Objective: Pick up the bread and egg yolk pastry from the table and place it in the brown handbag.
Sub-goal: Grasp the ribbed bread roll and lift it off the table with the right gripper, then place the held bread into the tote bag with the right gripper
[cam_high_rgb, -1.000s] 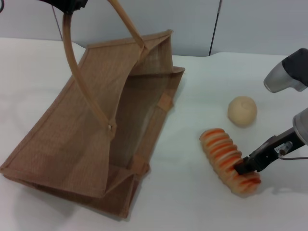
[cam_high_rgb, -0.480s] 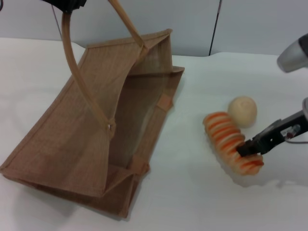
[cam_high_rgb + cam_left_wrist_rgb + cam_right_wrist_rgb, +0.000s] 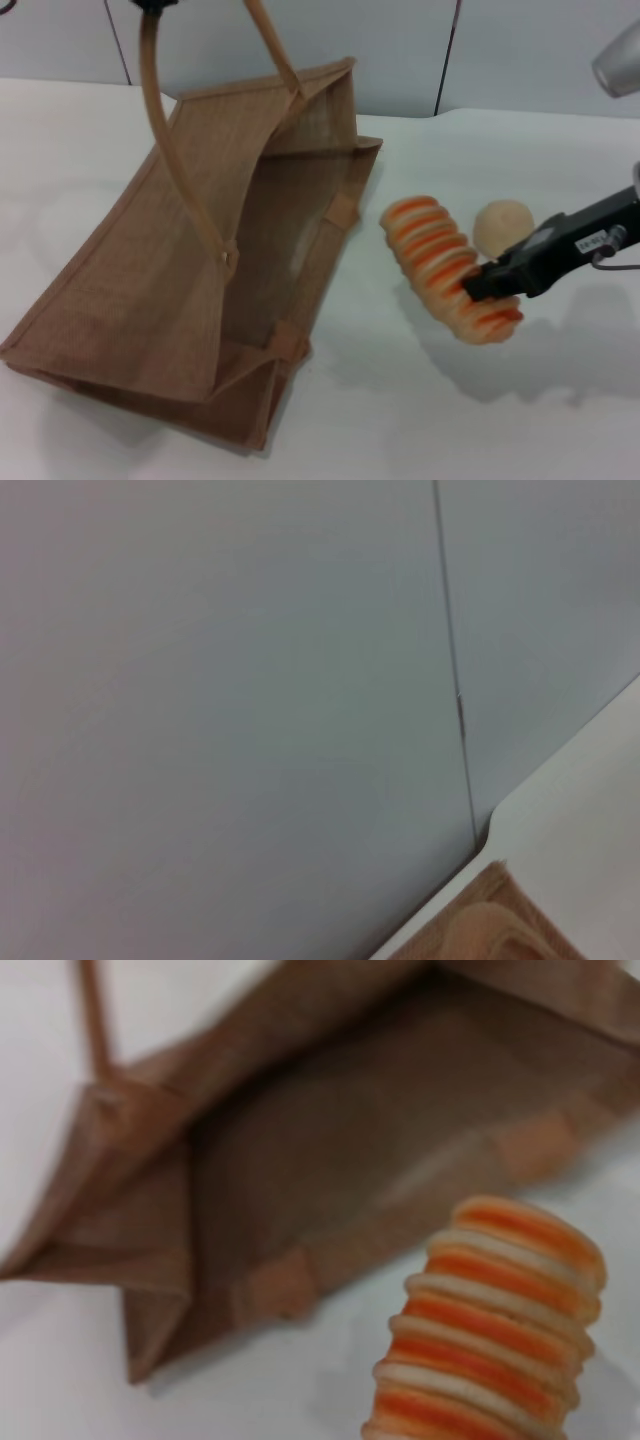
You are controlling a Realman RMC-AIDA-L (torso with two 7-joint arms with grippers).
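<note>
White table [image 3: 420, 420], grey wall behind — brown handbag [image 3: 130, 290] lying open, one strap held up by left gripper [image 3: 155, 4], grip unclear; right gripper [image 3: 487, 285] clamps bread [image 3: 440, 262] aloft between bag and egg yolk pastry [image 3: 502, 224], which rests on the table

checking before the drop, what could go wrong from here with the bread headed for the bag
The right gripper pinches the bread near one end, so the long free end could sag or twist loose in the air. The brown handbag lies tilted, its mouth held open only by the handle lifted at top left; the loaf might catch its rim. The egg yolk pastry sits close behind the gripper and could be nudged.
</note>
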